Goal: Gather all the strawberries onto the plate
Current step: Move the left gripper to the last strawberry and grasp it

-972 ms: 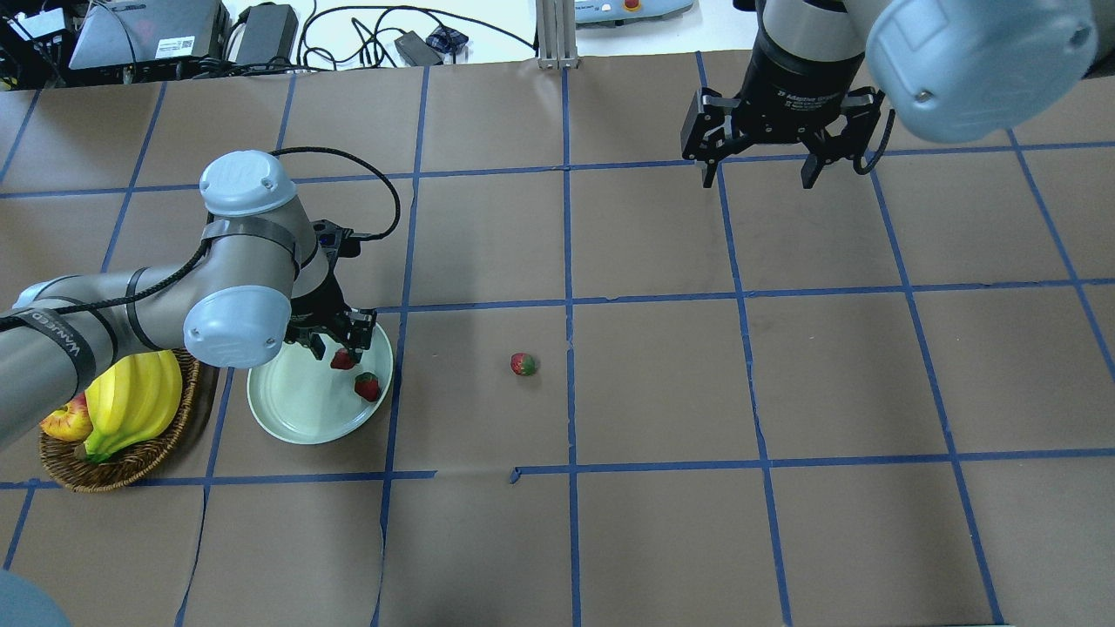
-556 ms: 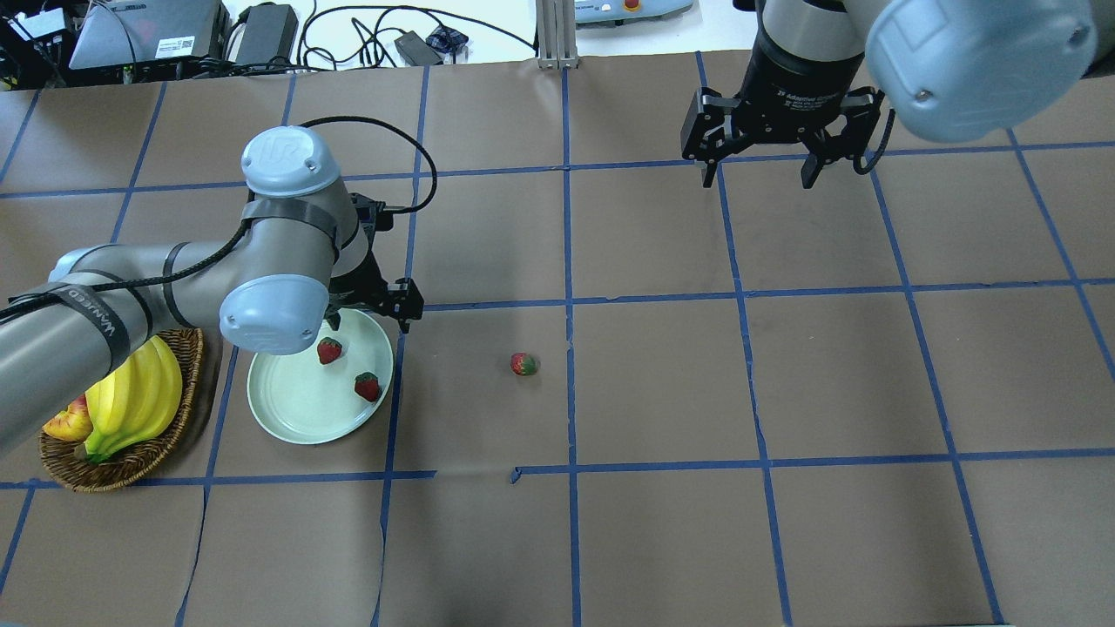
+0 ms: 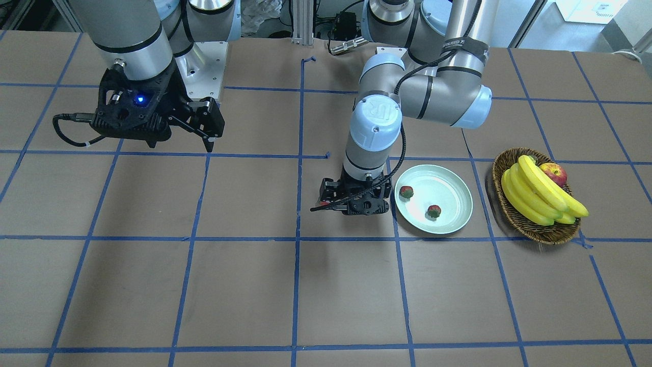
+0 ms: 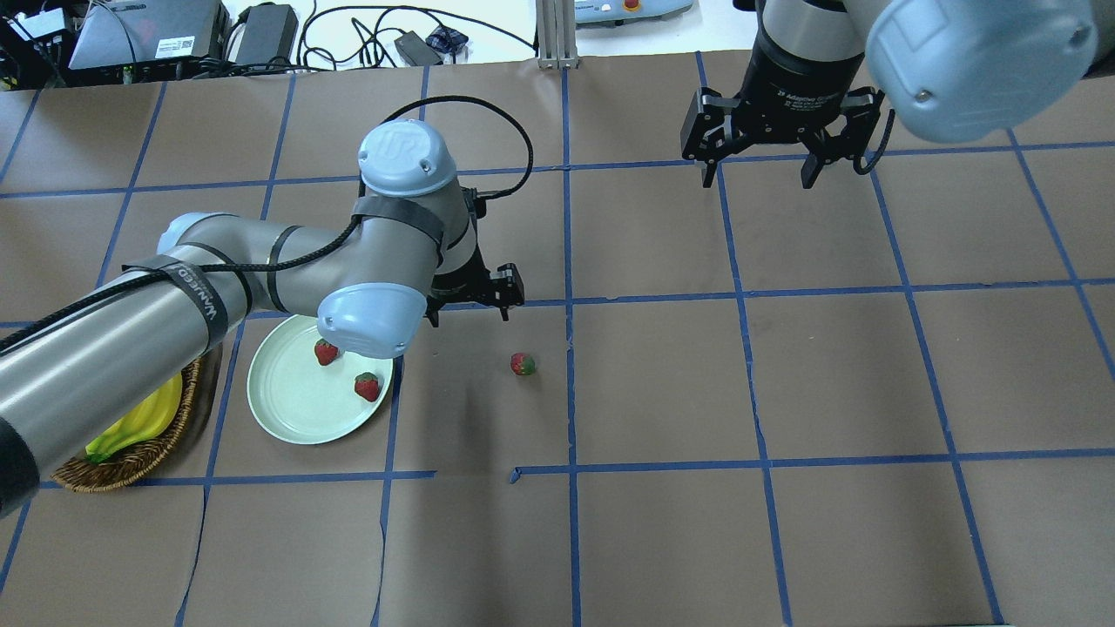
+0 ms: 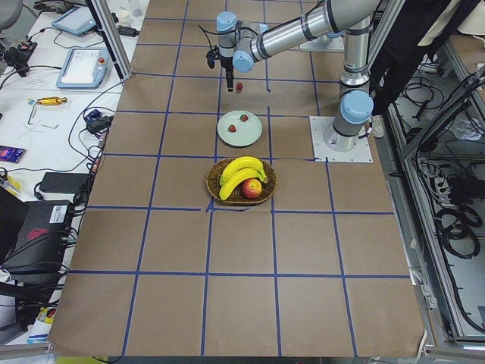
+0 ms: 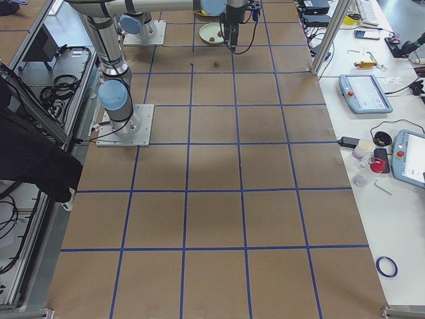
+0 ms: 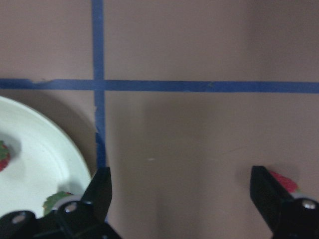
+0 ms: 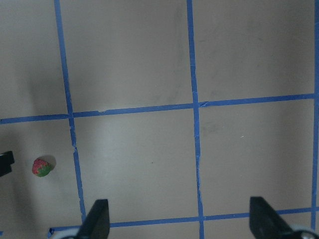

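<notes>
The pale green plate [image 4: 283,416] lies at the table's left and holds two strawberries [image 4: 326,352] [image 4: 368,386]. The third strawberry [image 4: 523,364] lies on the brown paper to the plate's right. My left gripper [image 4: 469,312] is open and empty above the table, between the plate and the loose strawberry. In the left wrist view the gripper [image 7: 182,194] stands wide open, the loose strawberry [image 7: 285,182] just outside one finger and the plate [image 7: 40,144] at the left. My right gripper [image 4: 758,178] is open and empty, high at the far right.
A wicker basket [image 4: 131,457] with bananas [image 4: 139,422] stands left of the plate, partly under my left arm. In the front-facing view an apple [image 3: 554,173] lies in it. Blue tape lines grid the paper. Cables and devices lie beyond the far edge.
My left gripper has moved right, from over the plate to the table near the loose strawberry. The strawberry it stood over lies in the plate. The right arm has not moved.
</notes>
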Tool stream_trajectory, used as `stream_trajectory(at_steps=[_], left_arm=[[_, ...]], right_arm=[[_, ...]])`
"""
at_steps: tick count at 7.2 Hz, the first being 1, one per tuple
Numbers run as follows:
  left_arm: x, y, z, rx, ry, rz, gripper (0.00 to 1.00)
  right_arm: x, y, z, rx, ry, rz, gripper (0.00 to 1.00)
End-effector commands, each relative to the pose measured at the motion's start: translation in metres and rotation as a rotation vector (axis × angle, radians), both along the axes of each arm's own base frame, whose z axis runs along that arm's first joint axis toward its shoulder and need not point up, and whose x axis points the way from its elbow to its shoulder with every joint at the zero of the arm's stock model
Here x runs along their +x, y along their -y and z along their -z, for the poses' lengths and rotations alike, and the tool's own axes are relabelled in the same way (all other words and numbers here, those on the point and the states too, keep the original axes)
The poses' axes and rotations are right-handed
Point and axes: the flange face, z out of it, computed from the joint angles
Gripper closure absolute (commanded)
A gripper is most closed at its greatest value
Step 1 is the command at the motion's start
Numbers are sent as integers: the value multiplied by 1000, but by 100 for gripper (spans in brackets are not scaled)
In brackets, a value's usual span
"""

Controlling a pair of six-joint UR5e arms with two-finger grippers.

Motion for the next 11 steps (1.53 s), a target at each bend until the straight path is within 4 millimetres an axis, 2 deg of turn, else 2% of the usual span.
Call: stream_trajectory(at_steps=[1,3,5,6,8,9,10,11], left_arm=[[-30,-13,27,44,6,-65,6],[-36,-18,57,97,28,-99,13],[-41,-18,67,97,29,-91,21],[-43,-19,67,97,29,-90,43],[-44,-21,67,100,29,-70,72],[-45,-20,66,97,27,-65,90],[-45,-19,60,85,23,-44,99],[-42,-17,44,57,19,-5,99]], right_arm=[[0,0,0,0,1,0,0],[0,0,0,2,0,0,0],[0,0,0,2,0,0,0],[0,0,0,1,-1,0,0],[0,0,0,0,1,0,0],[0,0,0,0,1,0,0],[0,0,0,0,-1,0,0],[0,0,0,0,-1,0,0]])
